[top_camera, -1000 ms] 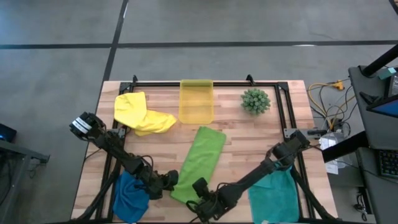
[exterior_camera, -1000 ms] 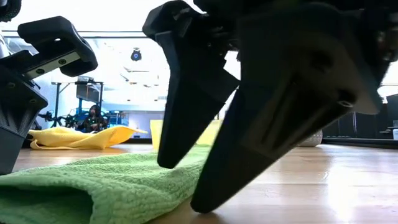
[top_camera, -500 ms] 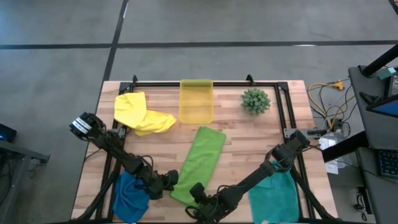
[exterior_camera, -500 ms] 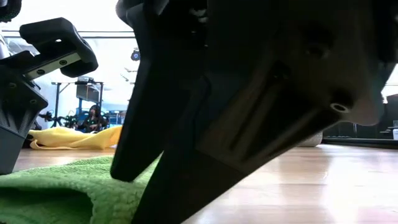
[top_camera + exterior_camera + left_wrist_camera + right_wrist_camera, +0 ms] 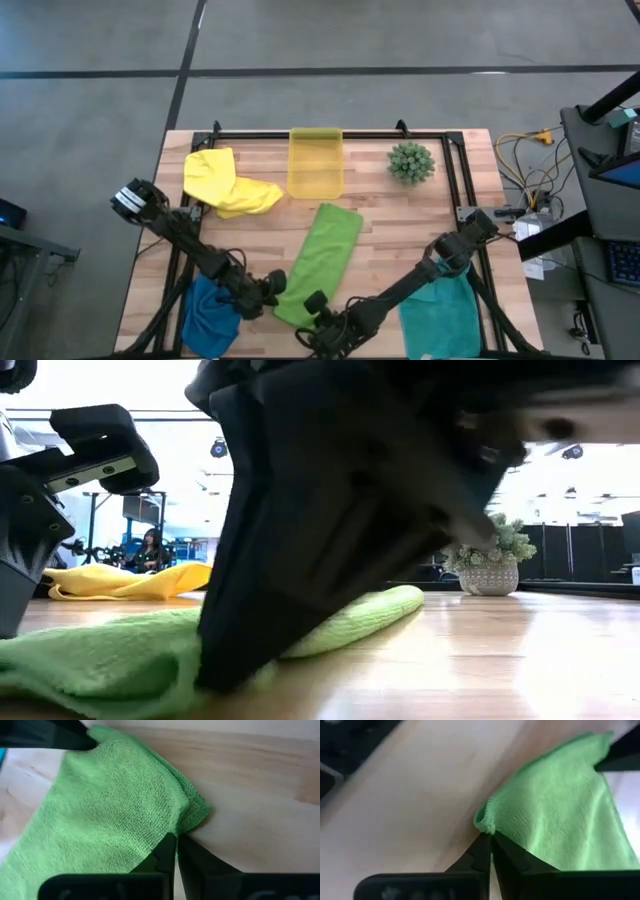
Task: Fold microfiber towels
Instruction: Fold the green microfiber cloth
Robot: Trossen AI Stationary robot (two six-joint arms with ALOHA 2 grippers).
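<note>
High view shows a wooden table with four towels on it. The green towel lies as a long folded strip, running from the near edge up toward the middle of the table. The yellow towel sits crumpled at the far left, just beside a yellow bin at the far middle. A plant stands far right of the bin. The blue towel lies at the near left under the left arm, and the teal towel at the near right under the right arm.

Both arms reach to the near end of the green towel. The left end effector is at that end's left corner; in the left wrist view its fingers are pressed together on the towel's edge. The right end effector is at the right corner; in the right wrist view its fingers are closed tight, pinching the towel's corner.

Low view shows the right end effector bearing down on the green towel against the table, with the left end effector at the left side. Beyond them lie the yellow towel and the plant, and a person sits far back in the room.
</note>
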